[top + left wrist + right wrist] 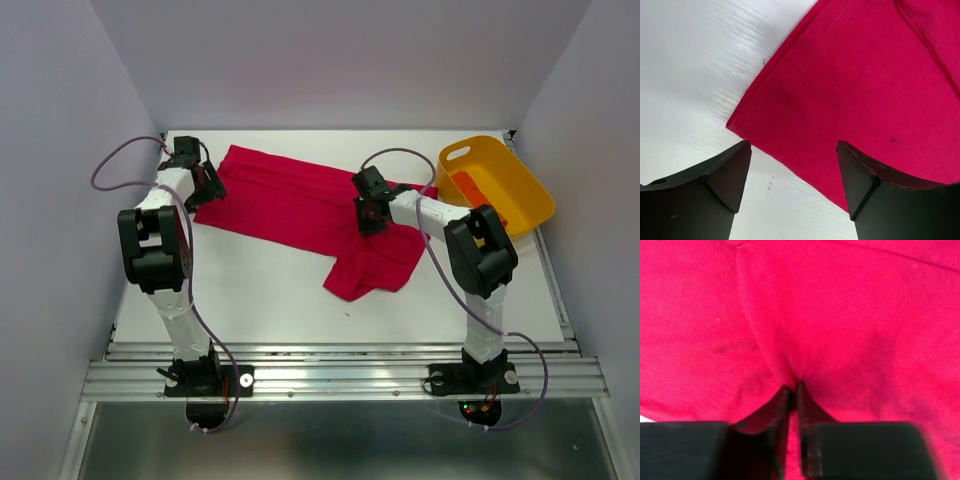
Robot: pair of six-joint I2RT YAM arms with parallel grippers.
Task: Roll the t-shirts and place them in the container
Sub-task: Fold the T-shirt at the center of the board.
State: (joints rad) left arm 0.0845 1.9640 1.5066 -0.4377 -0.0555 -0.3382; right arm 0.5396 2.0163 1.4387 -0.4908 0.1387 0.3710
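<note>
While the top view shows the crimson t-shirt (290, 205) lying flat across the middle of the frame, one sleeve trailing downward, none of it is rolled yet. Only the orange bundle (478, 195) in the yellow basket (525, 185) at upper right looks finished. From the left wrist, my left gripper (795, 175) is spread wide above the shirt's hem corner, gripping nothing. From the right wrist, my right gripper (792, 390) is pressed together on a pinch of red cloth, so I judge the rolling is barely begun.
</note>
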